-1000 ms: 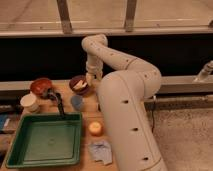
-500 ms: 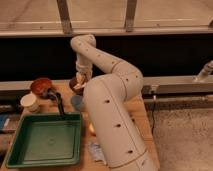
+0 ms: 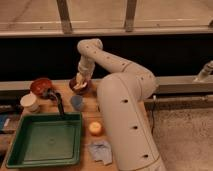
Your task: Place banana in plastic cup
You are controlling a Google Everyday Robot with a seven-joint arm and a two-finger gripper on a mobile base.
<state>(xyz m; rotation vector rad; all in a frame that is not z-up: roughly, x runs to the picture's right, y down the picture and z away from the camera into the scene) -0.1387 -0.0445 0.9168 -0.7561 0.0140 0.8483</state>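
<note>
My gripper [image 3: 80, 81] hangs from the arm that arcs over the table's back edge, right at the purple bowl [image 3: 86, 91]. A small pale piece, apparently the banana [image 3: 78, 88], shows in the bowl directly under the gripper; I cannot tell whether it is held. The blue-grey plastic cup [image 3: 76, 102] stands upright just in front of the bowl, a short way below the gripper.
A red bowl [image 3: 40, 86] and a cream-white cup [image 3: 30, 102] stand at the left. A black utensil [image 3: 58, 101] lies by the green tray [image 3: 30, 155]. A round orange fruit [image 3: 95, 128] and a light-blue object [image 3: 101, 151] sit in front. My arm's white body covers the table's right side.
The arm has swung left and the gripper has moved over the purple bowl. The objects on the table have not moved.
</note>
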